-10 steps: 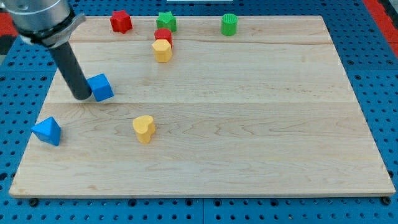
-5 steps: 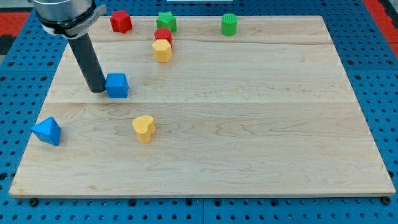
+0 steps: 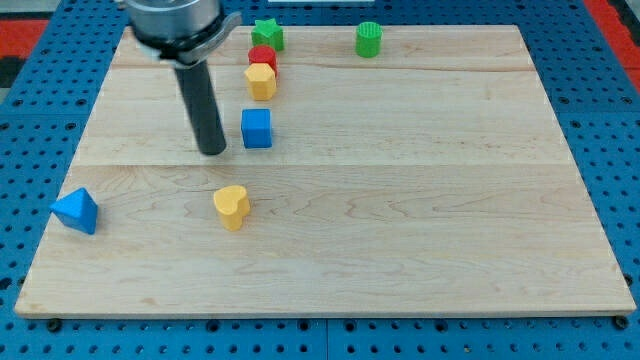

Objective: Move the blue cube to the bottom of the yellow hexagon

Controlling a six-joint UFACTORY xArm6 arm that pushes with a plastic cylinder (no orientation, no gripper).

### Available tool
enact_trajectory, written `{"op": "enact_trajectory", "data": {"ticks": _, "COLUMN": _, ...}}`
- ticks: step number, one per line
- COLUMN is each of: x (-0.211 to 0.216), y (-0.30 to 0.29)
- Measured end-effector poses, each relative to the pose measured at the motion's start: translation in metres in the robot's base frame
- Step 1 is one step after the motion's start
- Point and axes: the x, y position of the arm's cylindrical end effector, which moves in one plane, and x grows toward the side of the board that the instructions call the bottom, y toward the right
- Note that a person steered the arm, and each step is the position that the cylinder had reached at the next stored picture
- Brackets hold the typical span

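Observation:
The blue cube [image 3: 257, 129] sits on the wooden board just below the yellow hexagon [image 3: 261, 81], with a small gap between them. My tip [image 3: 212, 151] rests on the board to the left of the blue cube, a short gap apart from it. The rod rises up and to the left from the tip, and the arm above hides the board's top left area.
A red cylinder [image 3: 263, 56] touches the yellow hexagon's top side, with a green star [image 3: 267, 35] above it. A green cylinder [image 3: 369, 40] stands at the top. A yellow heart [image 3: 231, 207] lies below my tip. A blue triangular block [image 3: 76, 211] sits at the left edge.
My tip has moved to the right, pushing the blue cube rightward to under the yellow hexagon. The arm now hides the red star at the top left.

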Motion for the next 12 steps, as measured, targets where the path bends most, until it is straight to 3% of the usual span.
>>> {"op": "enact_trajectory", "data": {"ticks": 2, "x": 0.007, "y": 0.060}}
{"op": "enact_trajectory", "data": {"ticks": 3, "x": -0.014, "y": 0.067}}
{"op": "enact_trajectory", "data": {"ticks": 5, "x": -0.049, "y": 0.043}}
{"op": "enact_trajectory", "data": {"ticks": 8, "x": -0.043, "y": 0.004}}
{"op": "enact_trajectory", "data": {"ticks": 12, "x": -0.064, "y": 0.010}}
